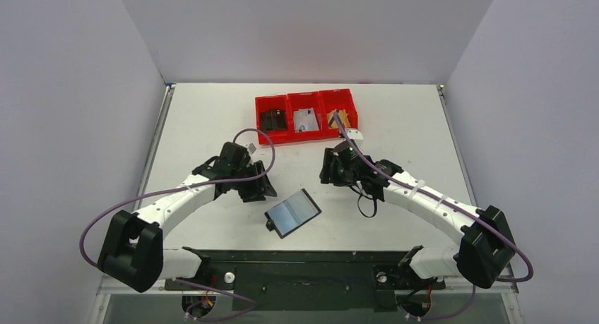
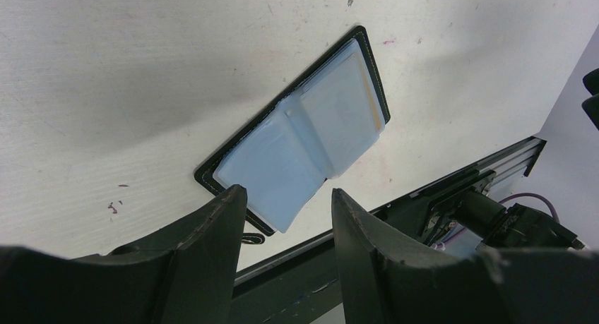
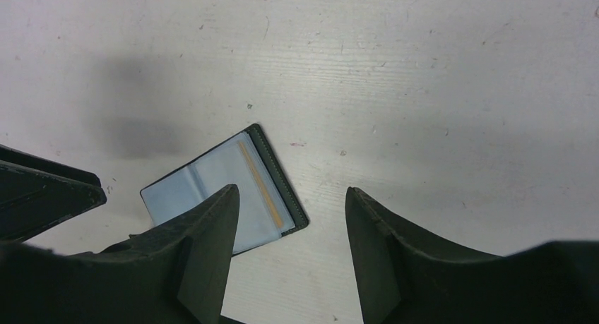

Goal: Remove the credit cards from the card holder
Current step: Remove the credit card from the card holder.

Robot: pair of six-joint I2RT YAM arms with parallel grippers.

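Note:
The card holder (image 1: 293, 212) lies open and flat near the table's front edge, its bluish clear sleeves (image 2: 304, 133) facing up. A thin gold card edge (image 3: 263, 183) shows inside one sleeve of the card holder (image 3: 212, 193). Other credit cards lie in the red bins: a black one (image 1: 273, 119), a white-grey one (image 1: 306, 119) and a gold one (image 1: 337, 117). My left gripper (image 1: 261, 193) (image 2: 288, 193) hovers just left of the holder, open and empty. My right gripper (image 1: 330, 174) (image 3: 291, 191) hangs to the holder's upper right, open and empty.
A row of three red bins (image 1: 306, 98) stands at the back centre of the white table. A dark rail (image 2: 452, 179) runs along the table's near edge, close in front of the holder. Grey walls close in the left, right and back sides.

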